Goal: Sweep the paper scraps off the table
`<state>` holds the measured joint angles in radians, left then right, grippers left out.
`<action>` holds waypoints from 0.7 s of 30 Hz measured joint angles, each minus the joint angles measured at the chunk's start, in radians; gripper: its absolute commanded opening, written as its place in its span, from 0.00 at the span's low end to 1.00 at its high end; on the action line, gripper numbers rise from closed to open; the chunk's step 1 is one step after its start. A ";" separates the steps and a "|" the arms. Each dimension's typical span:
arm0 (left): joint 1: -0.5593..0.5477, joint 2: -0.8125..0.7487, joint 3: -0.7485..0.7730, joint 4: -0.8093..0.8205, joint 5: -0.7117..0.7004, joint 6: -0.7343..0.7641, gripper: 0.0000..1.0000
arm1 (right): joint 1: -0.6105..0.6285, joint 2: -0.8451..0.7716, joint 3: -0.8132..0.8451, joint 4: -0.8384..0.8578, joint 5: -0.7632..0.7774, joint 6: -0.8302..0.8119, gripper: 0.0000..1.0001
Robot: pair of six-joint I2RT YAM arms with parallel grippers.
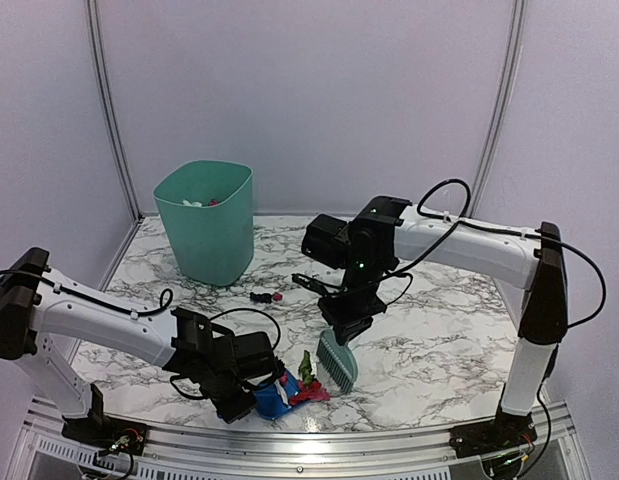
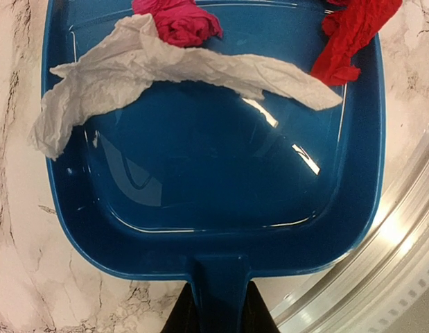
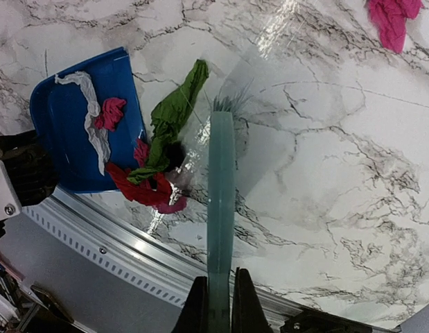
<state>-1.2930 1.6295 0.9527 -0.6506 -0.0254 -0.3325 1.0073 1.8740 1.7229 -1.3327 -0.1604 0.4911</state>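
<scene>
While sweeping paper scraps (image 3: 153, 173) into dustpan (image 2: 221, 194): pinching brush (image 3: 220, 194) handle in right gripper (image 3: 220, 300), dustpan handle in left gripper (image 2: 217, 312). Few scraps inside pan, pile at mouth, brush at its 3 o'clock. Strays (image 1: 264, 297) on table (image 1: 439, 340), 11 o'clock in top view. Next, probably: push pile toward 9 o'clock, then fetch strays.

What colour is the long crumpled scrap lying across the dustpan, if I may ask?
The long scrap is white, clearest in the left wrist view.
</scene>
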 measured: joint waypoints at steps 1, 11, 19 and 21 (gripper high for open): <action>0.000 0.001 0.000 0.000 0.000 0.001 0.00 | 0.000 0.008 0.000 0.005 -0.006 0.007 0.00; 0.000 0.029 0.033 -0.005 0.002 0.010 0.00 | 0.000 0.055 0.014 0.108 -0.099 0.039 0.00; 0.002 0.042 0.050 -0.009 0.017 0.013 0.00 | 0.000 0.075 0.033 0.132 -0.128 0.039 0.00; 0.002 0.044 0.053 -0.012 0.017 0.016 0.00 | 0.000 0.084 0.045 0.131 -0.129 0.038 0.00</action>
<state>-1.2911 1.6737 1.0061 -0.6624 -0.0082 -0.3168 1.0077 1.9575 1.7683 -1.2015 -0.2893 0.5289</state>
